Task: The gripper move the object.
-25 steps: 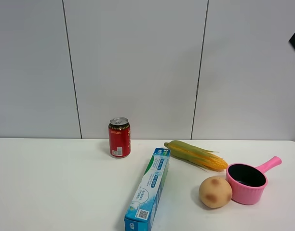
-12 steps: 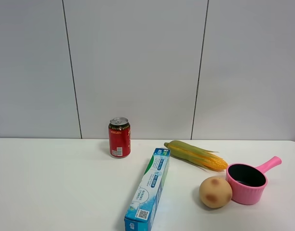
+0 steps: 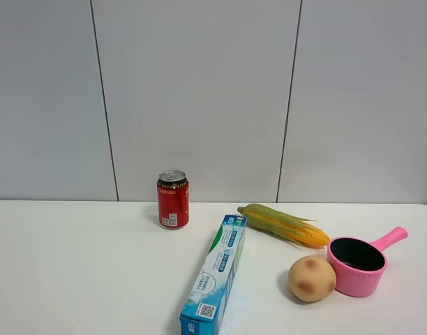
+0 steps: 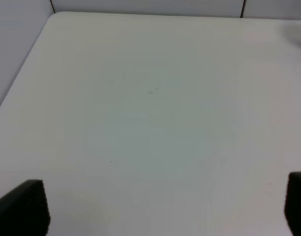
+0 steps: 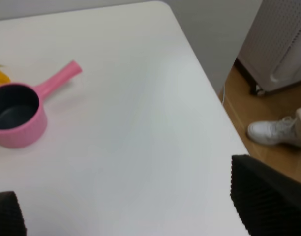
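Black-fingered right hand [image 5: 135,216] hangs wide open, empty, well apart from the pink saucepan [image 5: 17,115].

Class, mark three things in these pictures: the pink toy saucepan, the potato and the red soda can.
pink toy saucepan [image 3: 358,267], exterior high view, on its ribbed side wall.
potato [image 3: 311,278], exterior high view, on the middle of its skin.
red soda can [image 3: 173,202], exterior high view, on the red body below the lid.

White table against a pale panelled wall.
The table [image 3: 74,265] runs up to a grey-white wall [image 3: 199,91] split by thin dark vertical seams. Past the table's edge lie a wooden floor [image 5: 268,157], a white perforated cabinet [image 5: 283,44] and a white shoe [image 5: 273,132].
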Action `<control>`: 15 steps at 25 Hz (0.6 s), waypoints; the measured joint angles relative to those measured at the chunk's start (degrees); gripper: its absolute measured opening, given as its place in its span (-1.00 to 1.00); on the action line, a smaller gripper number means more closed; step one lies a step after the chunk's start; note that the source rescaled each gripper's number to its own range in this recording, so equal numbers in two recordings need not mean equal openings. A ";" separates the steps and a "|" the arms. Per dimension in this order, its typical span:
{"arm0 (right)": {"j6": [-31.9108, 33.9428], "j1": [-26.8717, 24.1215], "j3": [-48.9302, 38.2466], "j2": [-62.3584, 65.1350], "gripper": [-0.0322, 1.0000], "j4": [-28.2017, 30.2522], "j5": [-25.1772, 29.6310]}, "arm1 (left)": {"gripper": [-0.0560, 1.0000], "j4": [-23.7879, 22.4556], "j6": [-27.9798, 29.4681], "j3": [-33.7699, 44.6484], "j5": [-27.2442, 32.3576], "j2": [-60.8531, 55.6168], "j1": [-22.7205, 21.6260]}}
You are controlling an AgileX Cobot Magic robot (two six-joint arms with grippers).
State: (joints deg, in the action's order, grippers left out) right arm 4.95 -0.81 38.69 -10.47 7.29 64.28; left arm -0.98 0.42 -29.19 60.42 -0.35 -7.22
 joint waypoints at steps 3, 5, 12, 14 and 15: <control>0.31 0.00 -2.86 2.92 0.80 -0.03 0.92 | 1.00 0.00 0.00 0.00 0.00 0.00 0.00; 0.31 0.00 -4.75 5.08 0.80 -0.03 1.17 | 1.00 0.00 0.00 0.00 0.00 0.00 0.00; 0.79 0.00 -10.15 10.61 0.80 -3.56 -2.59 | 1.00 0.00 0.00 0.00 0.00 0.00 0.00; 0.78 0.00 -10.83 10.61 0.80 -5.21 -3.22 | 1.00 0.00 0.00 0.00 0.00 0.00 0.00; 0.78 0.00 -10.90 10.61 0.80 -5.52 -3.23 | 1.00 0.00 0.00 0.00 0.00 0.00 0.00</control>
State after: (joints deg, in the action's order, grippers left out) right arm 5.73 -0.81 27.79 0.14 1.77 61.05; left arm -0.98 0.42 -29.19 60.42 -0.35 -7.22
